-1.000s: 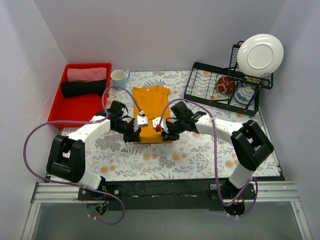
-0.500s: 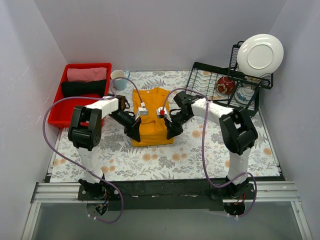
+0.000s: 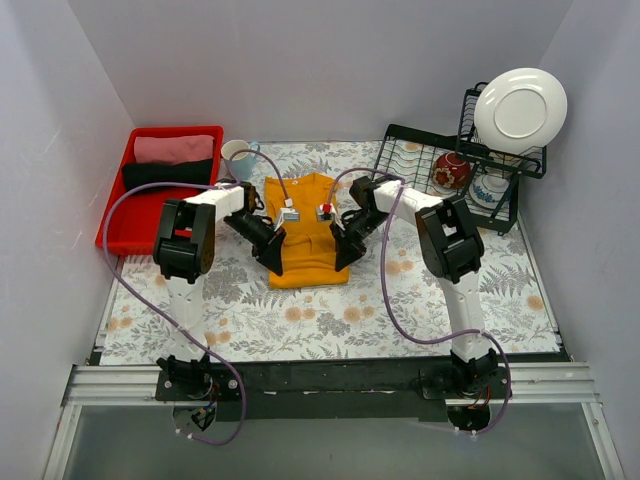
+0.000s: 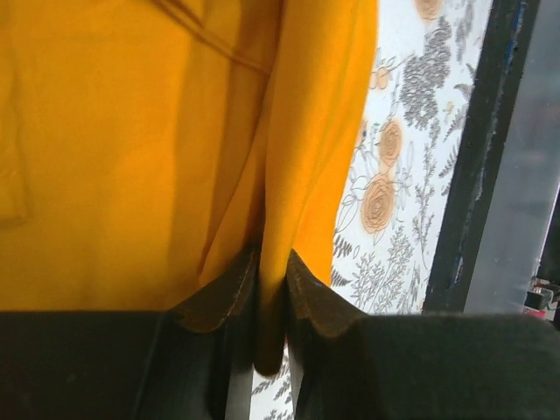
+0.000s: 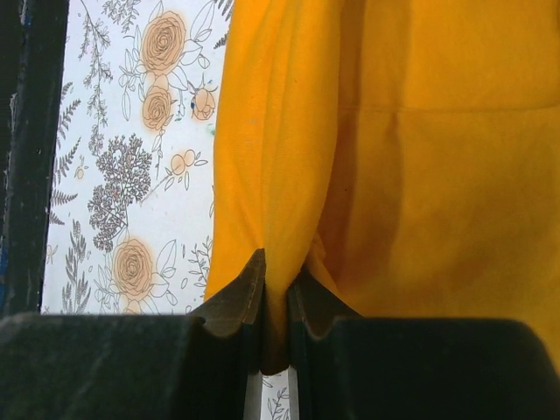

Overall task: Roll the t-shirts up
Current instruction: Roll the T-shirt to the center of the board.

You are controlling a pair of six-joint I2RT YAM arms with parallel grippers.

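Note:
The orange-yellow t-shirt [image 3: 305, 225] lies on the flowered table cloth, its near part folded back over the rest. My left gripper [image 3: 272, 262] is shut on the folded edge at the shirt's left side. My right gripper [image 3: 342, 260] is shut on the folded edge at its right side. In the left wrist view the cloth [image 4: 131, 149] is pinched between the jaws of the gripper [image 4: 271, 280]. In the right wrist view the cloth [image 5: 420, 157] is pinched the same way in the gripper [image 5: 276, 284].
A red bin [image 3: 131, 231] with a rolled pink cloth [image 3: 172, 148] and a rolled black cloth [image 3: 165, 174] stands at the back left. A white mug [image 3: 238, 155] stands beside it. A black dish rack [image 3: 445, 178] with a plate [image 3: 520, 105] and bowls stands at the back right.
Both grippers have moved away from the arm bases toward the shirt's collar, carrying the near edge with them. The shirt's visible length has stayed about the same.

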